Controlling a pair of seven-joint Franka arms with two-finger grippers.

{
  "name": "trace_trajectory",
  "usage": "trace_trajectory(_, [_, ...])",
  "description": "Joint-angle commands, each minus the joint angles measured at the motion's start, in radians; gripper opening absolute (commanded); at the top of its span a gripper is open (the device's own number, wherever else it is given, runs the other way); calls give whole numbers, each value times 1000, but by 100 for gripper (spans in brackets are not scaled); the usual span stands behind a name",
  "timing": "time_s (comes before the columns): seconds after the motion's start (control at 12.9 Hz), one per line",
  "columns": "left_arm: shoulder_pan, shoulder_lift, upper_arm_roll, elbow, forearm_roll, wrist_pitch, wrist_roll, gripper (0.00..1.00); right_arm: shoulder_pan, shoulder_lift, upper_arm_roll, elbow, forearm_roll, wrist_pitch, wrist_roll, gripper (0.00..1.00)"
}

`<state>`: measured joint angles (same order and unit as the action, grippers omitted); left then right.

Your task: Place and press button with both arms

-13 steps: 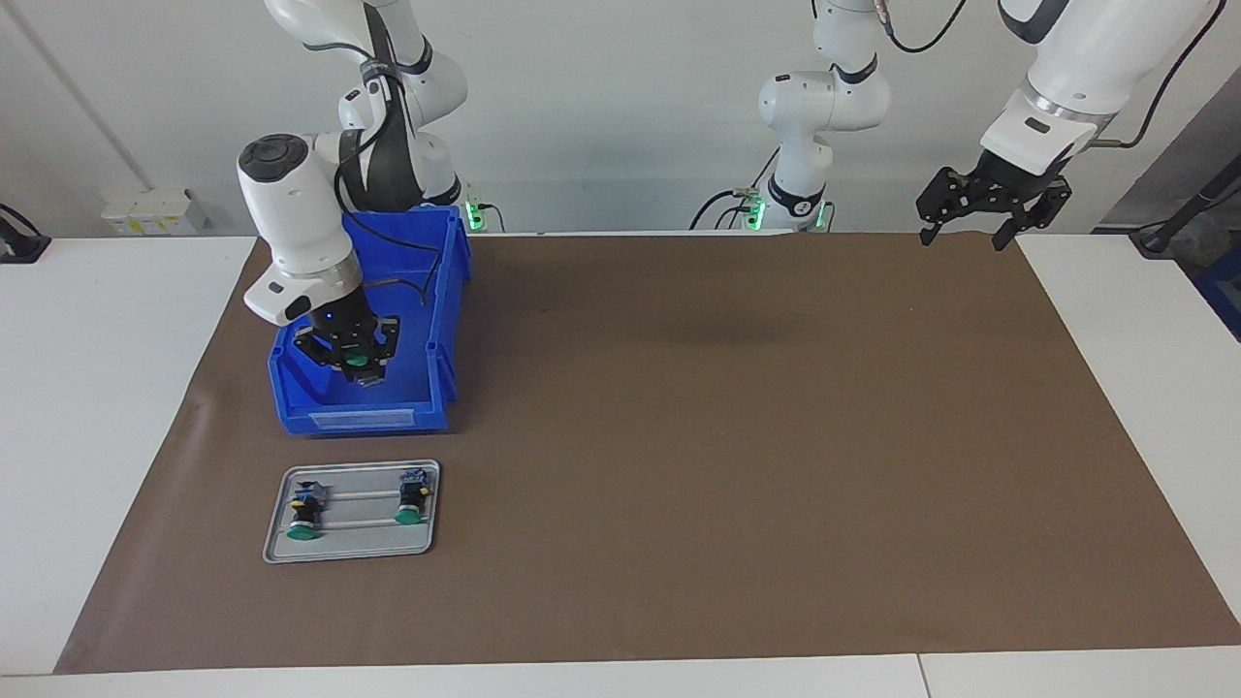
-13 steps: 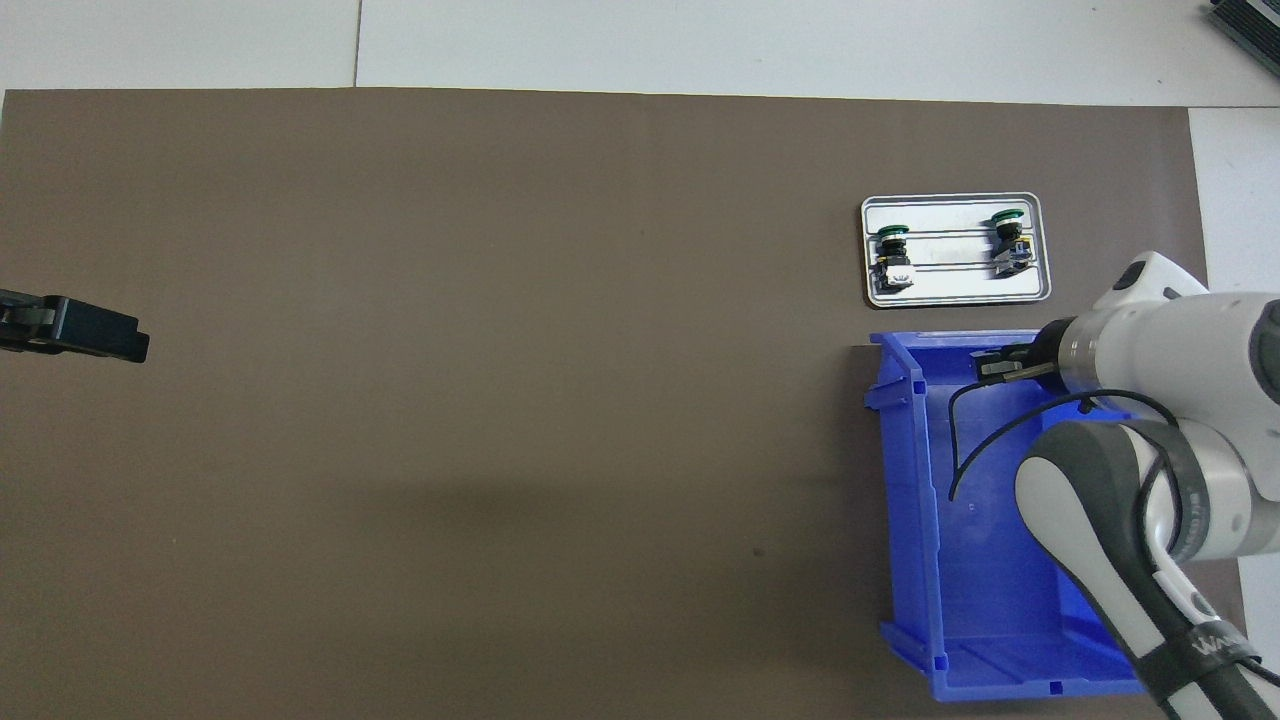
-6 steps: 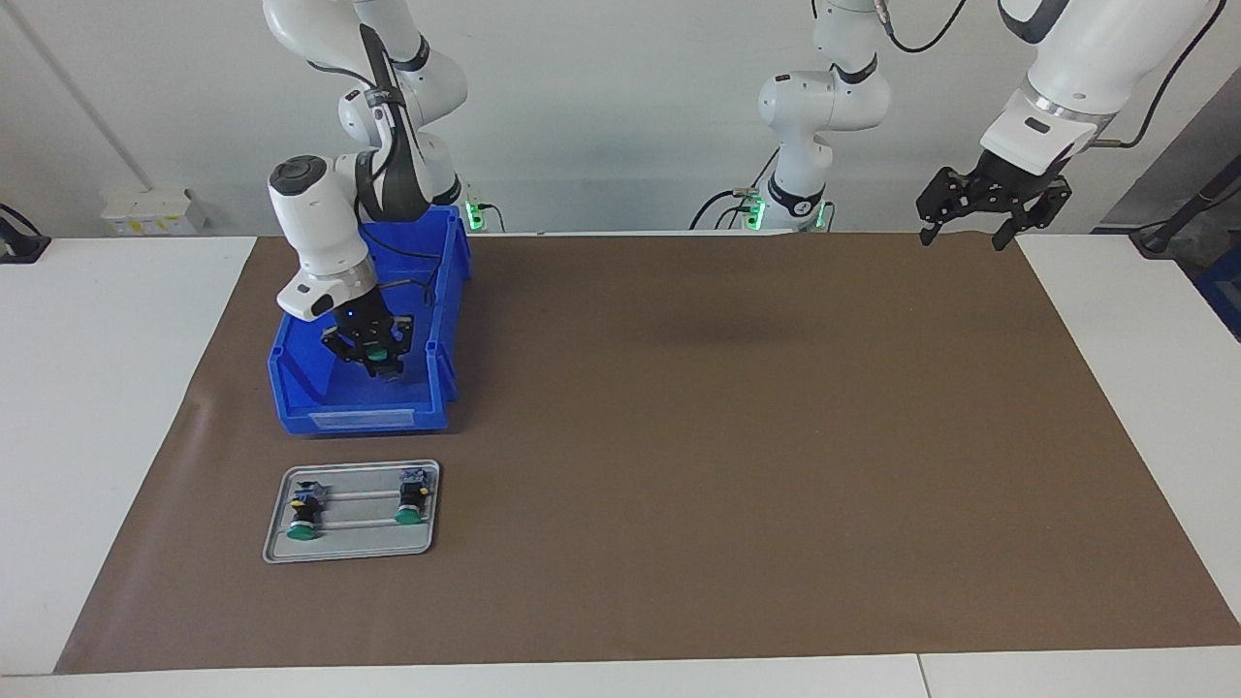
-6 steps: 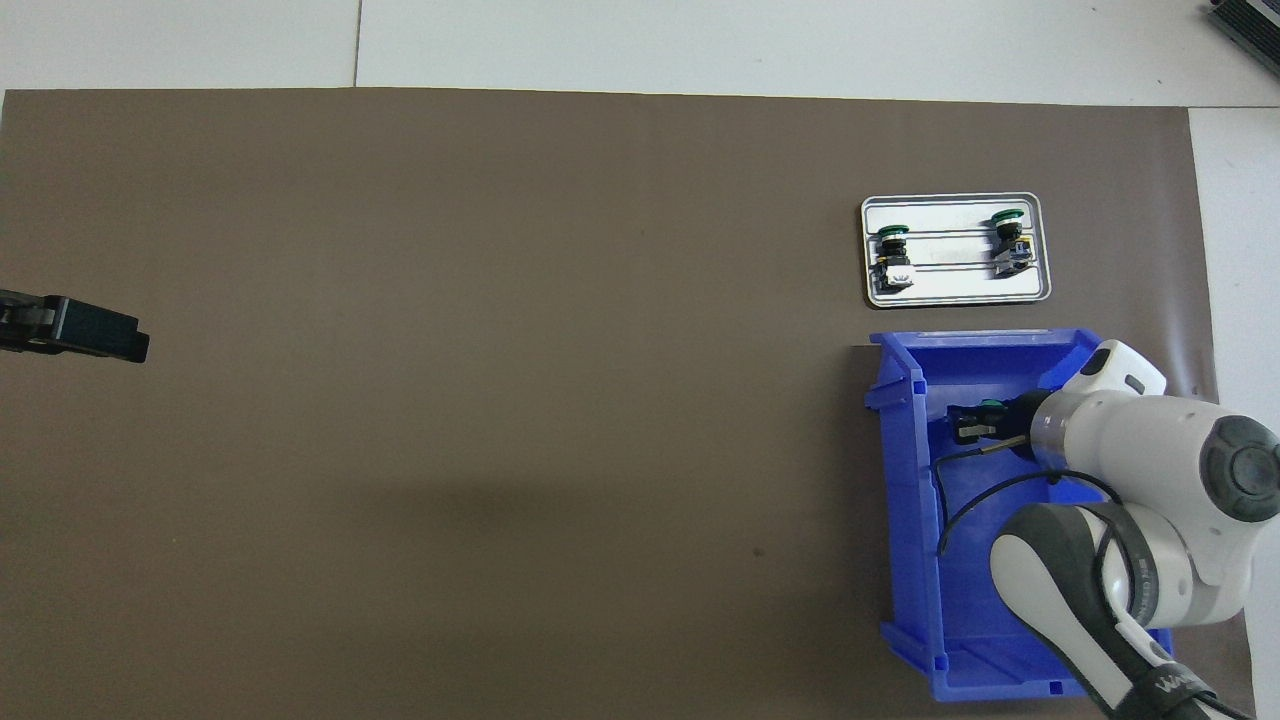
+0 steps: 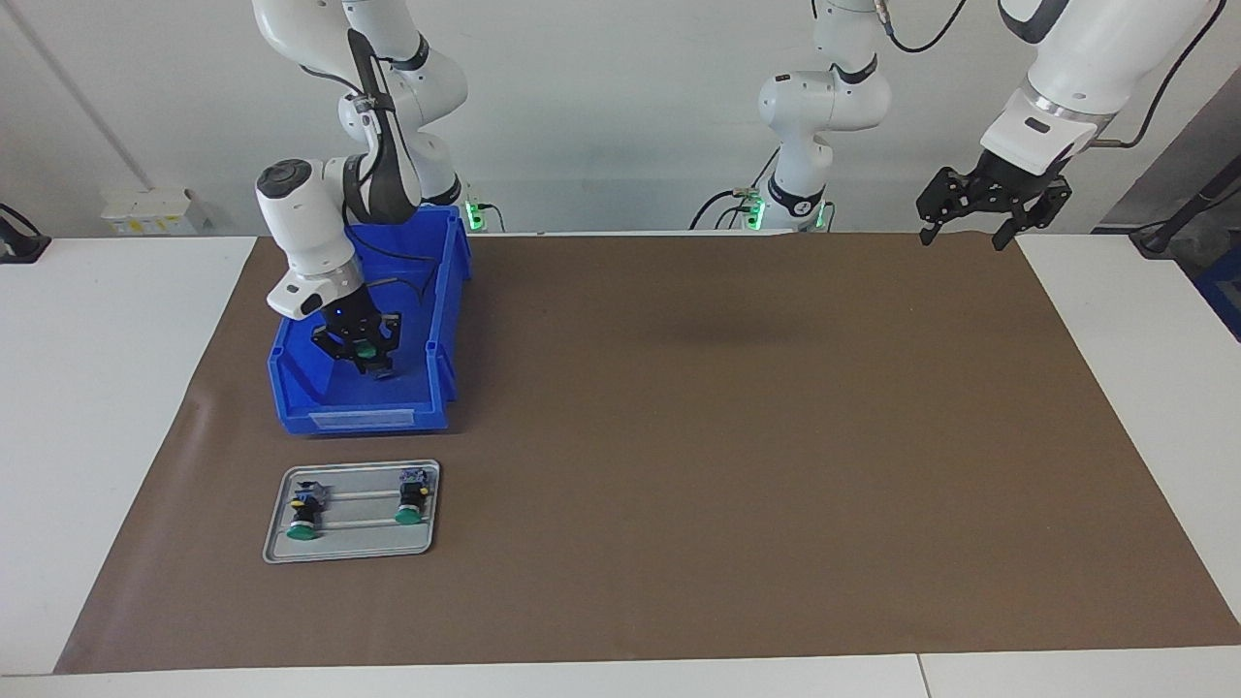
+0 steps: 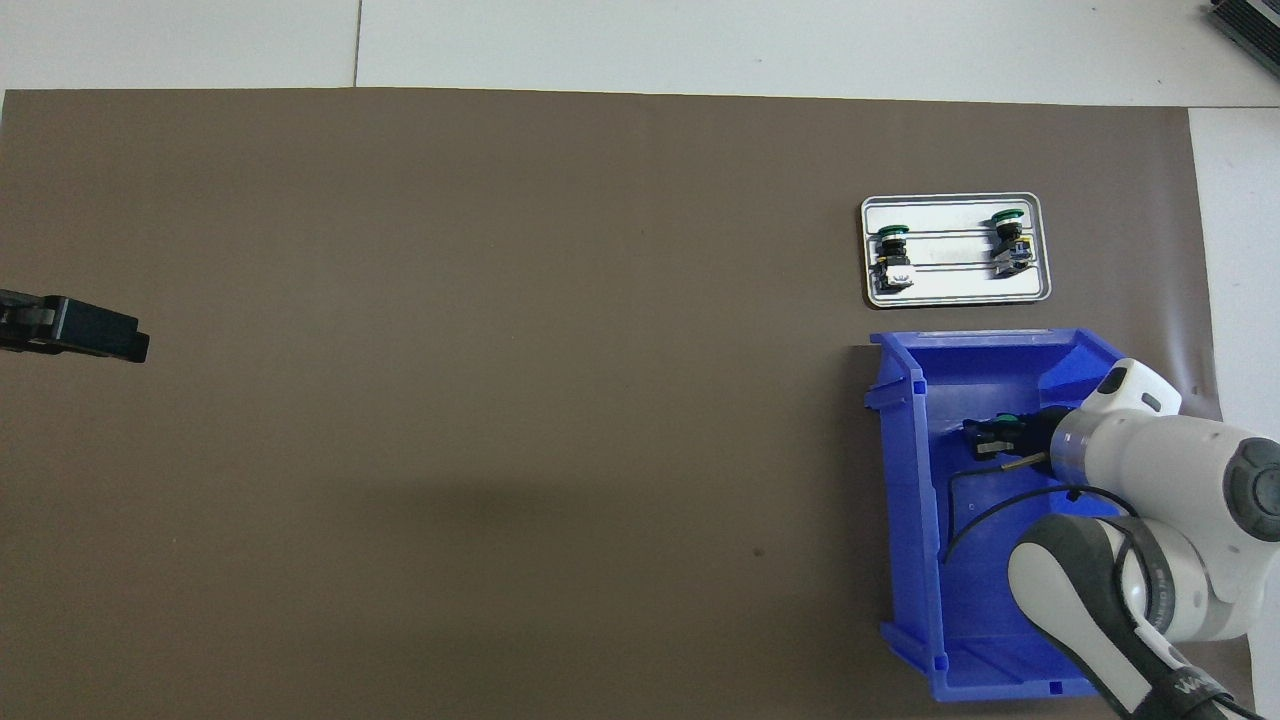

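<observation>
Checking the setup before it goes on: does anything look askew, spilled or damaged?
Nothing stands out. Two buttons lie in the metal tray, the blue bin sits upright, and the right gripper holds a green button inside it.

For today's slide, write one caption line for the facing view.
Right gripper holds a green button inside the blue bin; left gripper waits open; two buttons sit on the metal tray.

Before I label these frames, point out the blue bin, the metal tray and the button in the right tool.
blue bin [image 5: 364, 419]: facing view, front wall.
metal tray [image 5: 351, 549]: facing view, bare floor by the rim.
button [image 5: 364, 353]: facing view, green cap.
</observation>
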<state>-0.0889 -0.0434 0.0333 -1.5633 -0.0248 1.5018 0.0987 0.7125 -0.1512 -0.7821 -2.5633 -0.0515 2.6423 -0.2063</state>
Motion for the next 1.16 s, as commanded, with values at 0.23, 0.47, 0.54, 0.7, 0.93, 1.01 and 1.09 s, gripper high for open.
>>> trace_trajectory(0.23, [-3,-27,7,-32,-6,15,7,100,5,-31,4,-23,10,19,62,0])
trace_trajectory(0.47, [-3,-27,7,-32,-6,15,7,100,7,-28,9,-23,10,19,67,0])
trace_trajectory(0.54, [-3,-27,7,-32,-6,15,7,100,7,-28,7,-23,10,19,67,0])
trace_trajectory(0.7, [-3,-27,7,-32,-6,15,7,100,7,-25,9,-23,10,18,80,63])
trace_trajectory(0.93, [-3,-27,7,-32,-6,15,7,100,8,-25,10,-12,9,7,96,100])
trace_trajectory(1.01, [-3,-27,7,-32,-6,15,7,100,8,-27,17,-3,9,4,96,100])
trace_trajectory(1.09, [-3,-27,7,-32,-6,15,7,100,7,-30,33,20,9,-1,96,100])
